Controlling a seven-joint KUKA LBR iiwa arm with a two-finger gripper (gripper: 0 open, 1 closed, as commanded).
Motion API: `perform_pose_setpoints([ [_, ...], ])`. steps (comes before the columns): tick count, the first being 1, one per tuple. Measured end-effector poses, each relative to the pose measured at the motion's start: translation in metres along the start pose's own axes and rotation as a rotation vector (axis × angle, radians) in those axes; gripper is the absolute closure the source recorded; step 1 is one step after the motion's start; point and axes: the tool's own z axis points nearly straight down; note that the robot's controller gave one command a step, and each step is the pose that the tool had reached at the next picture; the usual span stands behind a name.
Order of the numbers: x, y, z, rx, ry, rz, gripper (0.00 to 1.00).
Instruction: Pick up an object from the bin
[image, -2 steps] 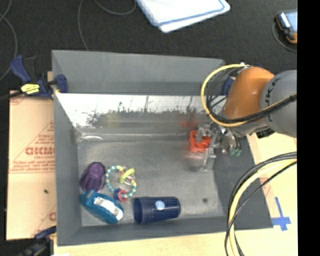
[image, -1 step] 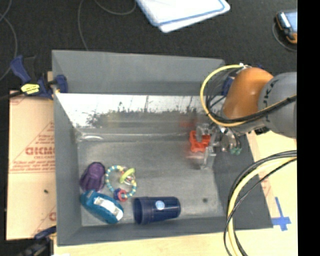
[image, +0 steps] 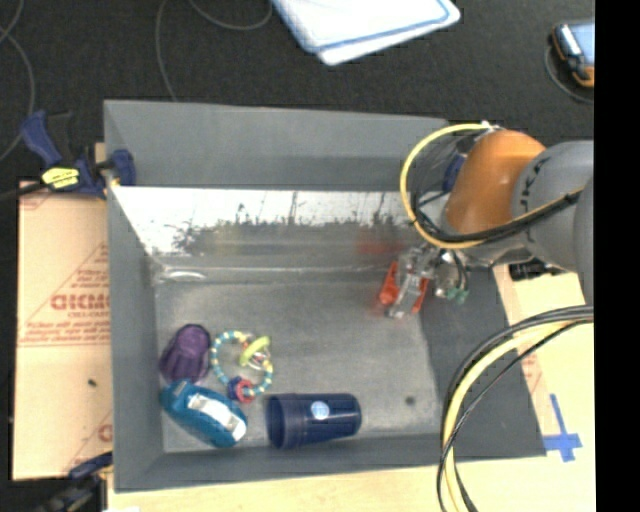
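Note:
My gripper (image: 404, 291) hangs over the bin's floor near the right wall, towards the back, with red-orange and grey parts showing at its tip. No loose thing lies under it. The nearest thing is a dark blue cylinder (image: 312, 418) with a pale round mark, lying on its side at the front middle, well away to the lower left. Left of the cylinder lies a ring of pastel beads (image: 243, 362).
A purple lump (image: 185, 350) and a blue bottle with a white label lie in the front left corner. The arm with its orange cover and looped cables reaches in over the right rim. The bin's walls slope inward.

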Motion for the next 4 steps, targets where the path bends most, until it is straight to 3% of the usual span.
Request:
perform_pose_setpoints([
  [4,0.0000,-0.0001,0.0002,0.001,0.001,-0.009,1.00],
])
